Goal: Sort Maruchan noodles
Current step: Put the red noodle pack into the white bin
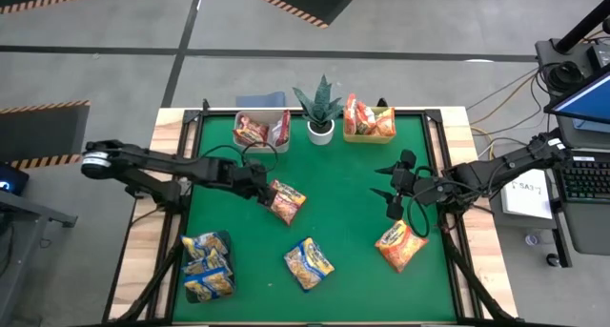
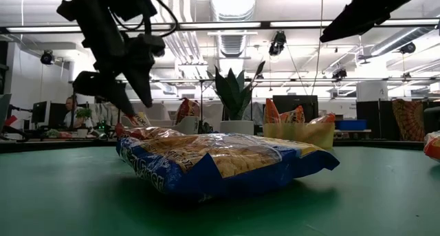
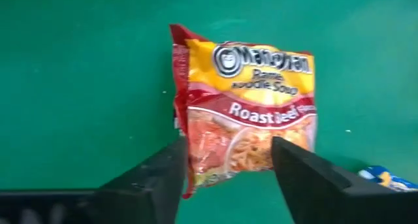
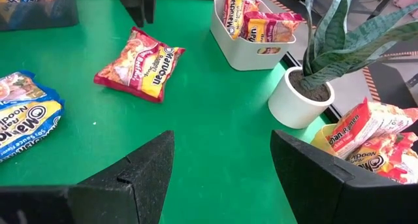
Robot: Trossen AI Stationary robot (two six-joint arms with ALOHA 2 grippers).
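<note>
**Left gripper over a red noodle packet**

High view: the left gripper (image 1: 264,190) sits at the red packet (image 1: 287,202) mid-table; the right gripper (image 1: 393,187), fingers part open, hangs over the mat beside the orange packet (image 1: 400,246). Left wrist view: fingers (image 3: 163,178) spread on either side of the packet (image 3: 245,113), not yet pinching. Right wrist view: packets fill a white bin (image 4: 251,51)

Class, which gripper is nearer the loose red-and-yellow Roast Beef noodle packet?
Left. The left gripper straddles the red-and-yellow Roast Beef noodle packet; the right gripper hovers open across the mat.
</note>
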